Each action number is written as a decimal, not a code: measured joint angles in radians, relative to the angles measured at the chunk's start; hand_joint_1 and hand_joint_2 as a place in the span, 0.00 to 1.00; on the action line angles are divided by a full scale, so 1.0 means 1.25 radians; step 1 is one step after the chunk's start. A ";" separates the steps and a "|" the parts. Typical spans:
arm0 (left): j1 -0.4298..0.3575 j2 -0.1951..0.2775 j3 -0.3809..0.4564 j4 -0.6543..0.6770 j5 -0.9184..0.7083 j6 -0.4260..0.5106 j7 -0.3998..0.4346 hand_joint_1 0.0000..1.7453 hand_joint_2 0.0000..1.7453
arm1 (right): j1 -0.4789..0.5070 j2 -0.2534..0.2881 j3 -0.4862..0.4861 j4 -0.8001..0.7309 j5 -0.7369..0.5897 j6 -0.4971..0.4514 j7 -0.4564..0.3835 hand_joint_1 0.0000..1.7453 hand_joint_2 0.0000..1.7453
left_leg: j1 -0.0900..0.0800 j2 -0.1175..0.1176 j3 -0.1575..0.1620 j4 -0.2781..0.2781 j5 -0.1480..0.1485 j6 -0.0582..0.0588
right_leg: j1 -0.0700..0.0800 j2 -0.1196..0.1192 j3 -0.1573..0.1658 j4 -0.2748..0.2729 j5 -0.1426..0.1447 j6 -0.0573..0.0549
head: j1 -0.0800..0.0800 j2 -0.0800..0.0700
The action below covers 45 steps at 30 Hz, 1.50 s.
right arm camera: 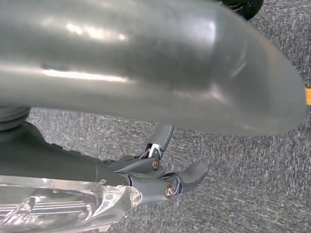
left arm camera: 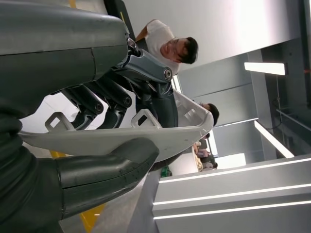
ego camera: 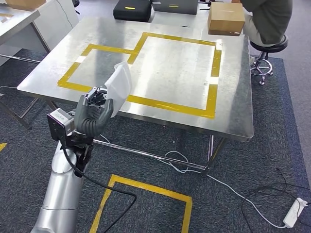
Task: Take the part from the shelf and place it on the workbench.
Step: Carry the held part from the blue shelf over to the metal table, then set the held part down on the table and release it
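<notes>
Head view: carrying the part (ego camera: 120,85), a white moulded plastic piece, toward the workbench (ego camera: 234,107), gripped in the left hand (ego camera: 93,112) just over the near edge, beside the smaller yellow-taped square (ego camera: 73,73). Left wrist view: clamping thumb (left arm camera: 110,167) under and dark fingers (left arm camera: 110,99) over the part, pinching it flat between them. Right wrist view: hanging over grey carpet, right hand (right arm camera: 161,170) holding nothing, fingers loosely extended and apart. Judging the step as transport, nearly ending. Next: reaching further over the steel top, lowering the part flat inside the tape, then releasing.
</notes>
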 joint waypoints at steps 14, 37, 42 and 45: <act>0.000 0.000 0.000 0.000 0.000 0.000 0.000 1.00 1.00 | 0.000 0.000 0.000 0.000 0.000 0.000 0.000 0.00 0.00 | 0.000 0.000 0.000 0.000 0.000 0.000 | 0.000 0.000 0.000 0.000 0.000 0.000 | 0.000 0.000; 0.000 0.000 0.000 0.000 0.000 0.002 0.002 1.00 1.00 | 0.000 0.000 0.000 0.000 0.000 0.000 0.001 0.00 0.00 | 0.000 0.000 0.000 0.000 0.000 0.000 | 0.000 0.000 0.000 0.000 0.000 0.000 | 0.000 0.000; -0.012 0.002 0.016 0.009 -0.010 0.034 0.027 1.00 1.00 | 0.001 0.004 0.002 0.000 0.000 0.002 0.017 0.00 0.00 | -0.004 0.000 -0.002 -0.004 -0.010 0.019 | -0.005 0.000 0.003 -0.002 0.009 0.012 | -0.001 0.000; -0.026 0.005 0.031 0.023 -0.009 0.036 0.020 1.00 1.00 | 0.002 0.007 0.004 0.000 0.000 -0.001 0.019 0.00 0.00 | 0.002 -0.003 0.014 -0.022 -0.012 0.026 | -0.005 0.002 -0.005 0.020 0.009 0.024 | 0.002 0.000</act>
